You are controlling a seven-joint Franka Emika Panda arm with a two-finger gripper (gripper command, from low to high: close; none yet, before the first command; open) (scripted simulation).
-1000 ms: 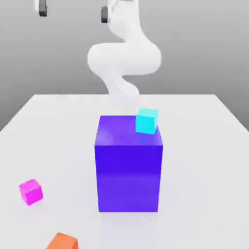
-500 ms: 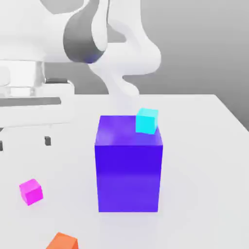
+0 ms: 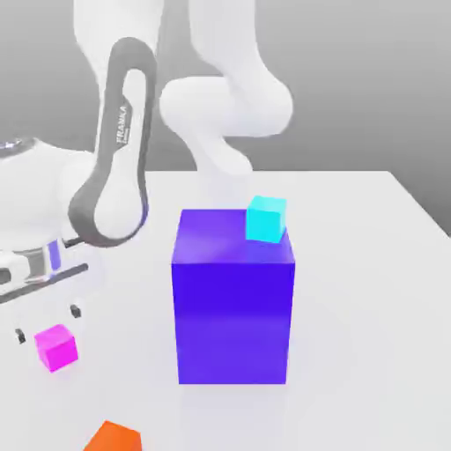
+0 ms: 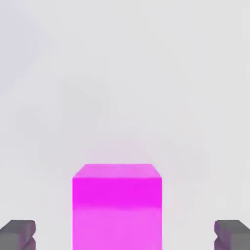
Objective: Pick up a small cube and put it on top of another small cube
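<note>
Magenta cube (image 4: pixel 117 205) between wide-apart jaws.

Orange cube (image 3: pixel 113 437) and magenta cube (image 4: pixel 117 205), both cut off by frame edges.

Your exterior view faced the table (image 3: pixel 370 264) from its front, slightly raised; your hand view looked closely down at the magenta cube (image 4: pixel 117 205), which both views shared.

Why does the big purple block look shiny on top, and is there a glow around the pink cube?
Exterior view: the big blue-violet block has a paler sheen on top, beneath the small cyan cube. Hand view: a faint pink tint spreads over the white table around the small bright magenta cube.
</note>
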